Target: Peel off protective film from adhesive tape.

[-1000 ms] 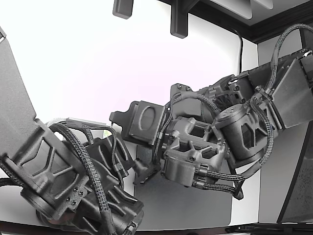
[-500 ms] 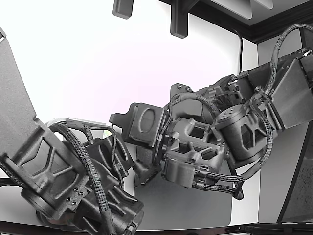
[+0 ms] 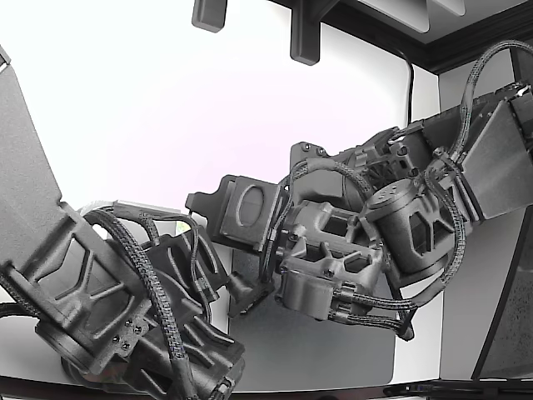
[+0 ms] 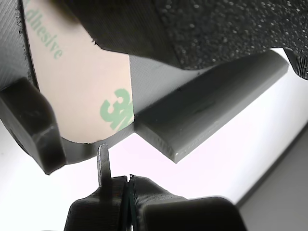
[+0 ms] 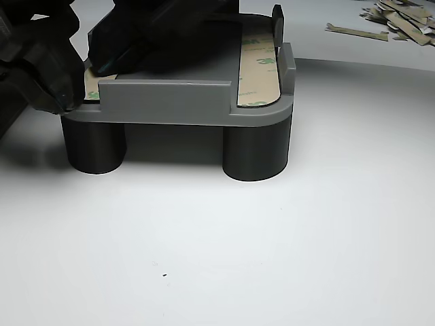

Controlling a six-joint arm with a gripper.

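Note:
A tan protective film point(image 4: 79, 82) with green 3M print covers a tape strip on the grey fixture point(image 4: 202, 115). My gripper point(image 4: 128, 182) sits just off the film's rounded end with its jaws pressed together. A thin metal tip point(image 4: 102, 161) on it reaches up to the film's edge. I see nothing held between the jaws. In the other view the same film end point(image 5: 92, 87) peeks out under black gripper parts point(image 5: 47, 68). A second film-covered strip point(image 5: 258, 61) lies on the fixture's point(image 5: 170, 102) other side. The exterior view hides the fixture behind the arms.
A black foam-faced part point(image 4: 216, 29) presses on the fixture from above, and a black finger point(image 4: 29, 120) stands beside the film end. Several peeled film scraps point(image 5: 401, 17) lie at the back right of the white table point(image 5: 217, 244). Two black arms point(image 3: 333, 242) crowd the exterior view.
The arm on the exterior view's right has crept very slightly down and left. Nothing else has visibly changed.

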